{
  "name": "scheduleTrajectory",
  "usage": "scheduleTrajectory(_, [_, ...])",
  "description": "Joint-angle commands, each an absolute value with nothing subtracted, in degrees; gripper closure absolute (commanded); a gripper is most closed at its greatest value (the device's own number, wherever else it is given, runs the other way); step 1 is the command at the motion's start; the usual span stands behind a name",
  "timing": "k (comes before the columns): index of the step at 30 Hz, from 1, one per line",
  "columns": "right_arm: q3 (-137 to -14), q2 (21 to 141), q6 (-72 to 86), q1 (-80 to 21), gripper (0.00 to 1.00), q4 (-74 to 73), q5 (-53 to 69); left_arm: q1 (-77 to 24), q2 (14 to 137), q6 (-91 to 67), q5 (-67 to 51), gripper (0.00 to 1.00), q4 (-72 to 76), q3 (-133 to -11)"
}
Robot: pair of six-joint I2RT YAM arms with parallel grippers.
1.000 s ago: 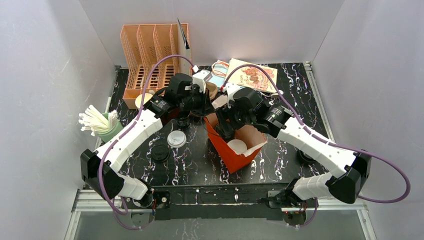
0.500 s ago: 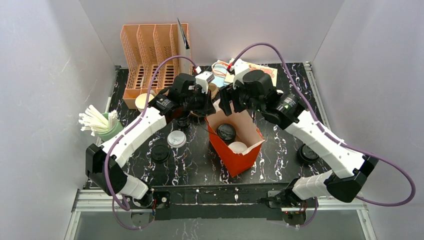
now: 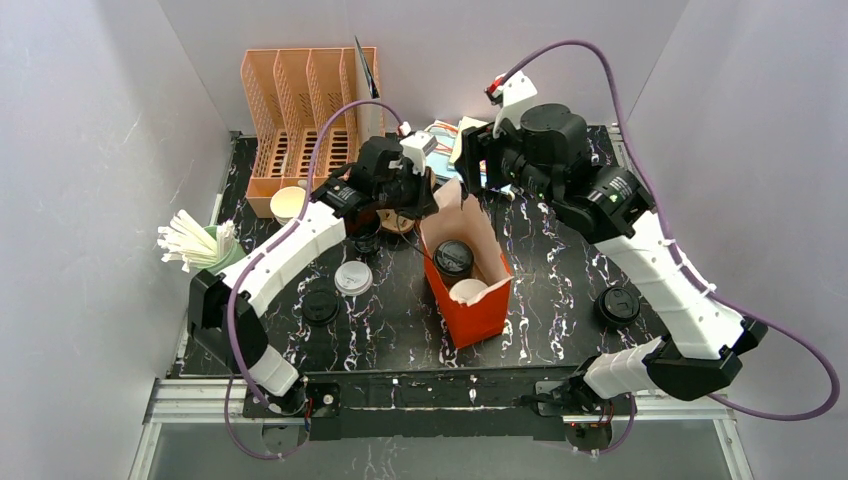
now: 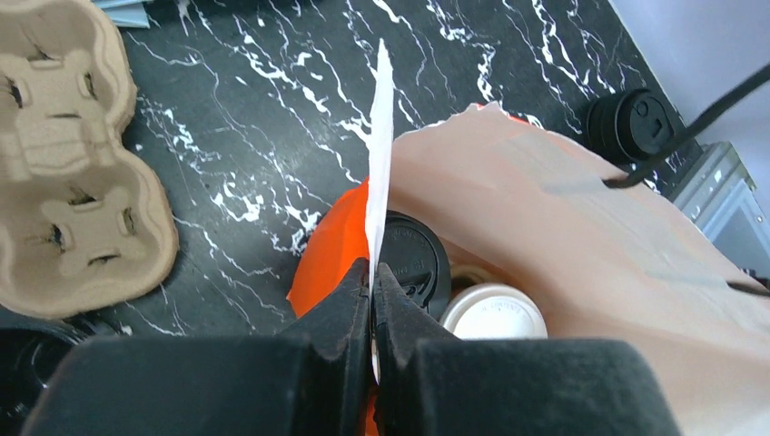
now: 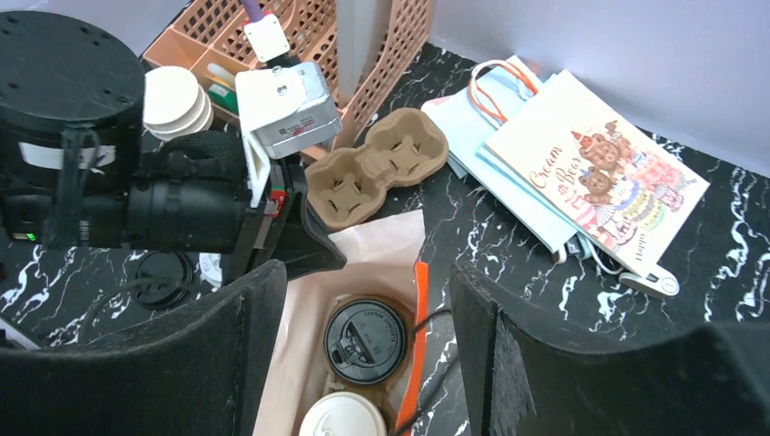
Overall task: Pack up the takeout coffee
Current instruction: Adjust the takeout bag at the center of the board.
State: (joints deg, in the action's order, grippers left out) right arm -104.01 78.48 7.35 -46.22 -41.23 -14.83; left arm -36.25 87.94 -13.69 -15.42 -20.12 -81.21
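Note:
An orange paper bag (image 3: 470, 315), pale inside, stands open mid-table. In it stand a cup with a black lid (image 3: 453, 258) and brown showing round the lid, and a cup with a white lid (image 3: 467, 292). Both lids show in the right wrist view, black (image 5: 365, 339) and white (image 5: 343, 420), and in the left wrist view, black (image 4: 413, 259) and white (image 4: 493, 312). My left gripper (image 4: 373, 272) is shut on the bag's upright far-left edge (image 4: 380, 136). My right gripper (image 5: 366, 272) is open and empty, high above the bag's far end (image 3: 475, 165).
A cardboard cup carrier (image 5: 377, 168) lies just behind the bag. An orange file rack (image 3: 300, 110) and flat gift bags (image 5: 599, 173) sit at the back. Loose lids (image 3: 353, 277) (image 3: 320, 306) (image 3: 617, 305) lie on the table. A green cup of stirrers (image 3: 200, 250) stands at the left.
My right gripper has risen out of the bag and moved back, open, leaving the black-lidded cup inside. My left gripper has kept its hold on the bag's edge.

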Motion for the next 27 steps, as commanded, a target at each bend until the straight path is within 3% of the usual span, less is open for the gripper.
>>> scheduleTrajectory(1, [-108.5,78.6,8.4,-45.7,0.26,-44.5,-18.1,-36.5,90.8,-12.9,-11.5,1.0,-16.5,-83.8])
scheduleTrajectory(5, [-109.0,77.7,9.6,-45.6,0.27,-46.1,-19.0,-36.5,94.8,-12.8,-7.6,1.0,-16.0,-88.0])
scheduleTrajectory(7, [-108.8,77.2,9.8,-45.6,0.27,-46.7,-19.2,-36.4,96.0,-13.2,-5.4,0.87,-17.9,-91.0])
scheduleTrajectory(10, [-109.4,77.1,9.8,-45.6,0.26,-47.9,-19.2,-36.5,95.0,-13.9,-2.5,0.61,-19.6,-93.7])
scheduleTrajectory(15, [-110.2,77.6,9.5,-45.6,0.21,-48.6,-18.3,-36.5,89.4,-16.3,7.1,0.37,-23.4,-95.9])
scheduleTrajectory(21, [-109.1,77.4,10.2,-45.6,0.21,-47.1,-16.6,-36.4,82.7,-23.5,31.6,0.26,-38.3,-100.2])
scheduleTrajectory(24, [-108.9,77.5,10.3,-45.6,0.21,-46.9,-14.5,-34.7,81.5,-27.0,44.8,0.26,-48.9,-101.8])
scheduleTrajectory(27, [-109.7,78.4,9.2,-45.6,0.22,-48.2,-12.7,-25.5,82.5,-30.2,44.0,0.24,-57.2,-103.3])
